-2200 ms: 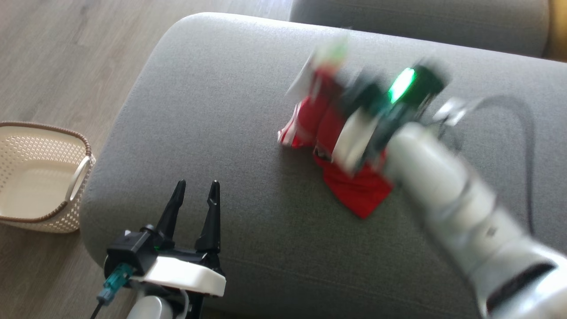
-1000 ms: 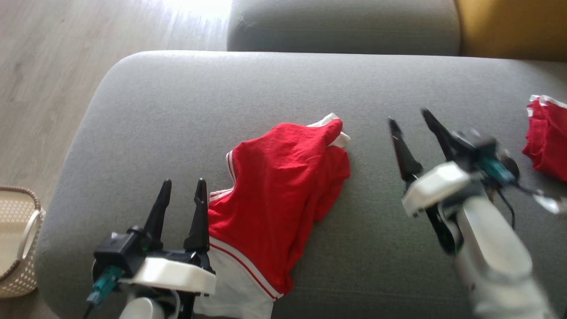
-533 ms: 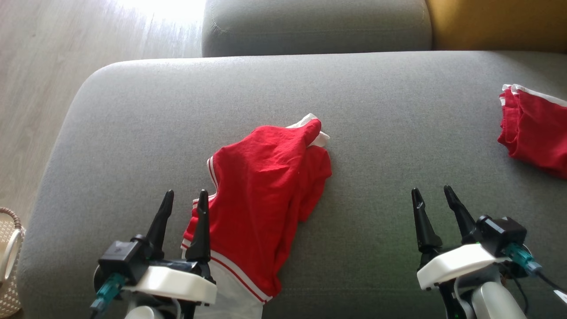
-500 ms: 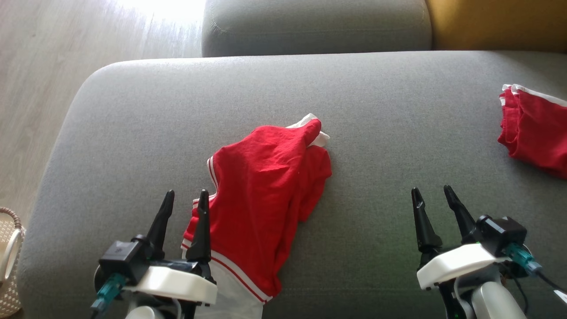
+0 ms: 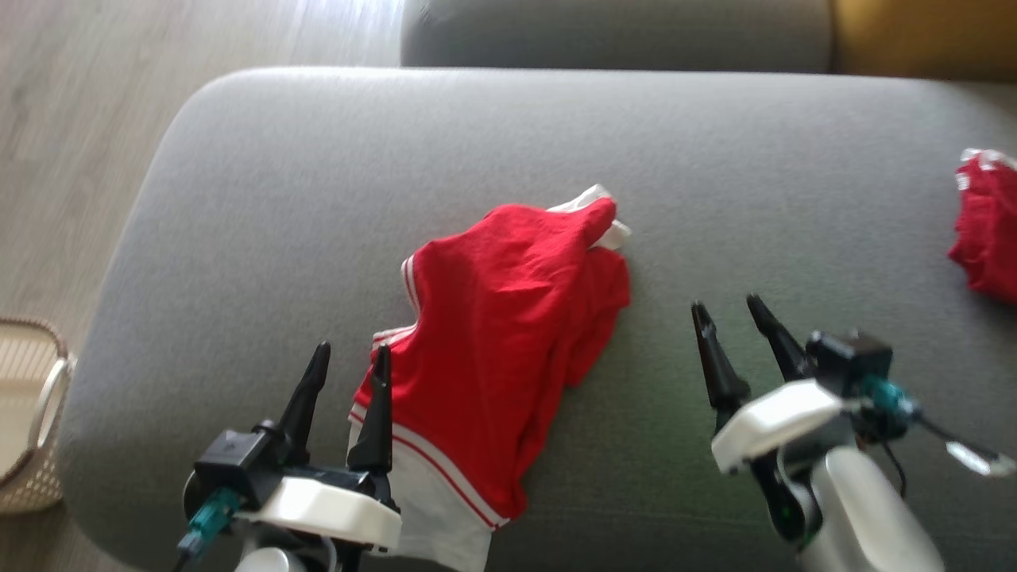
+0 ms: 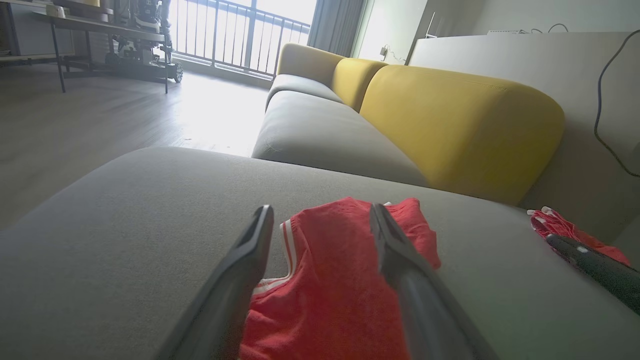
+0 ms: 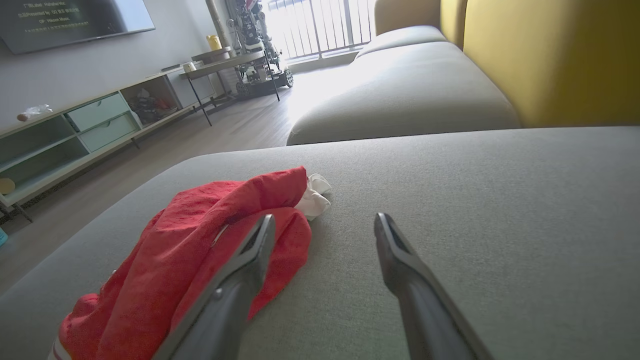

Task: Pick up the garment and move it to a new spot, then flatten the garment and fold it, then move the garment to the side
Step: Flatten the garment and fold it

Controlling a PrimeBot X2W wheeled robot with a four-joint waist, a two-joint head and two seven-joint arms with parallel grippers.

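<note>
Left end effector point(image 5: 352, 348) and right end effector point(image 5: 725, 303) are both hovering spread wide, pinching nothing. Red garment point(image 5: 508, 318) is lying crumpled between them, right beside the left one's inner finger and near the right one. Pickup is probably done. Flattening, folding and moving aside are looking not yet done. A second red piece point(image 5: 989, 238) is sitting well out past the right end effector. Everything is resting on a grey sofa cushion point(image 5: 278, 175); a woven basket point(image 5: 32, 421) is standing on the wood floor point(image 5: 71, 119) beyond the left end effector.
</note>
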